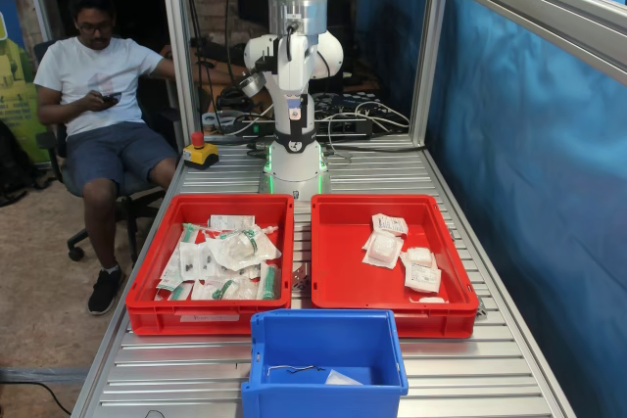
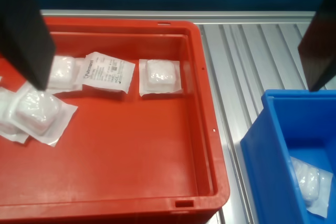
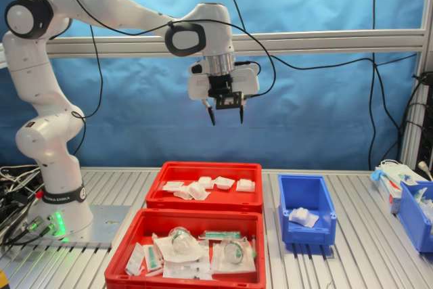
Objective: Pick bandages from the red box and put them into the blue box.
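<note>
The red box (image 3: 203, 197) (image 1: 343, 271) (image 2: 131, 182) holds several flat white bandages (image 3: 206, 184) (image 1: 384, 248). In the wrist view the bandages lie along one side, one of them apart (image 2: 159, 76) from the others (image 2: 37, 111). The blue box (image 3: 308, 197) (image 1: 323, 340) (image 2: 273, 129) stands beside the red box and holds one bandage (image 3: 300, 216) (image 2: 310, 182). My gripper (image 3: 228, 109) (image 2: 177, 85) hangs high above the red box, open and empty. Its dark fingers (image 2: 23, 30) frame the wrist view. The gripper is in the first exterior view.
A twin red tray (image 1: 211, 320) (image 3: 189, 218) of green-and-white packets sits beside the red box. A person (image 1: 98, 95) sits at the first exterior view's left, near a yellow emergency button (image 1: 199, 152). Another blue bin (image 3: 414, 211) stands at the second exterior view's right.
</note>
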Robot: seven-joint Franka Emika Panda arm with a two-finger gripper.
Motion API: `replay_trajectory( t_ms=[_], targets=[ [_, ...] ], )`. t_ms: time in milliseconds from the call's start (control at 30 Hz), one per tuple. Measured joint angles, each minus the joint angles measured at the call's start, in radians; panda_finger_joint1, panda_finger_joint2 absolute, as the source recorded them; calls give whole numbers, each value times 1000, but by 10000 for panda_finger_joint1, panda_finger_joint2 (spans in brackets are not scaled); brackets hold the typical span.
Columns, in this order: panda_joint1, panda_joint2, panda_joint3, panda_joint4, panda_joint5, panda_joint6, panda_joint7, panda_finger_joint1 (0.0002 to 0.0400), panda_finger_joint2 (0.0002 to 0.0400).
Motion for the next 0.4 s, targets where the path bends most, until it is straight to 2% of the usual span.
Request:
replay_trajectory(
  t_ms=[400],
  targets=[
    [-2, -22, 28, -38, 0, 0, 0, 400, 400]
  ],
)
